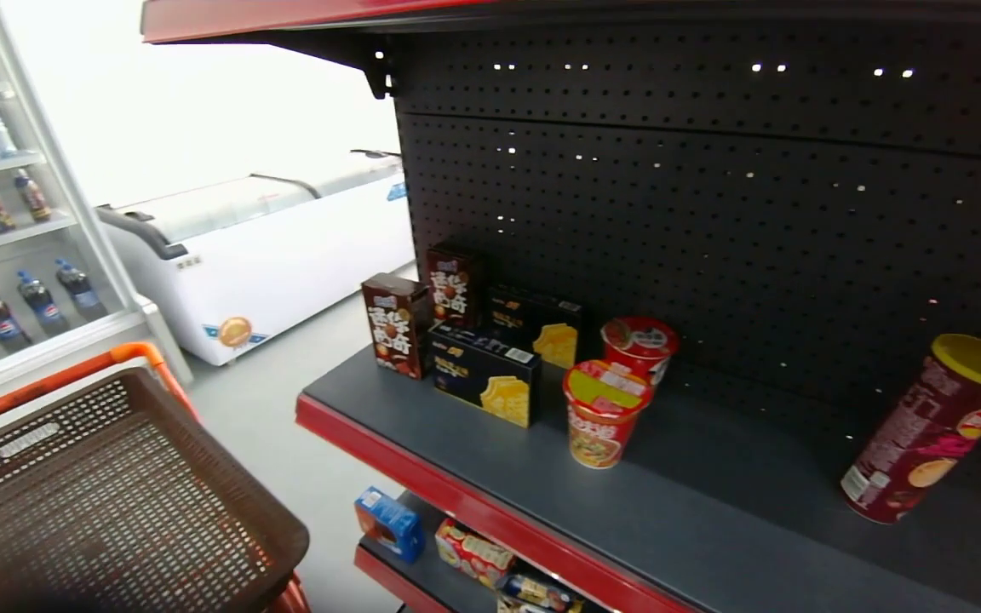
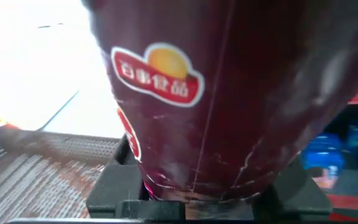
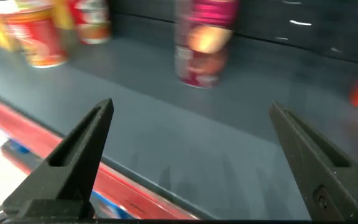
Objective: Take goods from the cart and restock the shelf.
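The left gripper (image 2: 204,190) is holding a dark red chip canister (image 2: 229,106). Its jaws are clenching the tube near its base, so the rest of the tube is rising upward. This grip is leaving the top end free, which is judged to suit setting the canister down on its base. Beyond the canister, the cart basket (image 2: 36,168) is showing on one side and blue boxes (image 2: 353,146) on a lower shelf tier on the other. The canister is therefore judged to be out of the cart and not yet on the shelf.

The right gripper (image 3: 190,107) is hanging over the shelf deck (image 3: 166,124) with its jaws released, spread wide and grasping nothing. It is pointing toward a second chip canister (image 3: 201,56).

In the head view, that second chip canister (image 1: 933,426) is standing on its base with the yellow lid up. It is at 3 o'clock from the two cup noodles (image 1: 605,413) and well apart from them. The bare deck between them is judged to be the slot for the held canister, beside goods of its own kind. The black snack boxes (image 1: 486,375) are standing just beside the cups at 9 o'clock, with the brown chocolate boxes (image 1: 395,323) at 10 o'clock. The goods are standing in front-and-back pairs of one kind. The cart basket is standing at 8 o'clock from the shelf's front corner, near it.
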Robot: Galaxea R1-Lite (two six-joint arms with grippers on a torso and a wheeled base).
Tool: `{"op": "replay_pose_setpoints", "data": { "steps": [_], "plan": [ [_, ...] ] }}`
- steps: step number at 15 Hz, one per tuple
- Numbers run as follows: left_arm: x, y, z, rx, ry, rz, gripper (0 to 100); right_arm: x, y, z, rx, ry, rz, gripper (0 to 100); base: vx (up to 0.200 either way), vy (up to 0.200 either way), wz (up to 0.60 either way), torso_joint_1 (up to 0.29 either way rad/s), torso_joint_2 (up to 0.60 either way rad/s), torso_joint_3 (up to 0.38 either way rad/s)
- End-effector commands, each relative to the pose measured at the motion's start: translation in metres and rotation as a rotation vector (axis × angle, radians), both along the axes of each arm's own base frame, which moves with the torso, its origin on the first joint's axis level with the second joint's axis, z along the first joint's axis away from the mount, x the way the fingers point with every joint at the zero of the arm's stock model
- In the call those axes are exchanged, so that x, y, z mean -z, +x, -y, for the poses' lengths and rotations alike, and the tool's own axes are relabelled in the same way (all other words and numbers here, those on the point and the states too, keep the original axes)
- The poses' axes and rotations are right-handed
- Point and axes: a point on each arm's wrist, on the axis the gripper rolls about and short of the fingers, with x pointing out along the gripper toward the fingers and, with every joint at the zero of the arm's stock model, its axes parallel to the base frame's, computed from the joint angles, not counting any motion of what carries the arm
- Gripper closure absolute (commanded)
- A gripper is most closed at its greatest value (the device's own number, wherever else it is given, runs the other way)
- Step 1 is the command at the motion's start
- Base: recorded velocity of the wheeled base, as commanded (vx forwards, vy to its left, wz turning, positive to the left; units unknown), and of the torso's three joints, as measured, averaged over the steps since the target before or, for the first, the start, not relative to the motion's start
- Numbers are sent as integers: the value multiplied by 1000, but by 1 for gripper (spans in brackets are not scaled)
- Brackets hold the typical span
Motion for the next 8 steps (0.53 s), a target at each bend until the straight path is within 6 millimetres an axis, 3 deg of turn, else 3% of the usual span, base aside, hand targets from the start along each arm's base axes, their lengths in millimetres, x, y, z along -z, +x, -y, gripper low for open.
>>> {"op": "replay_pose_setpoints", "data": {
  "steps": [1,8],
  "plan": [
    [4,2,0,2,2,-16,100,0,0,0,0,0,-1,0,0,0,-600,7,7,7],
    [11,5,1,5,4,-43,100,0,0,0,0,1,-1,0,0,0,-600,2,3,4]
  ]
}}
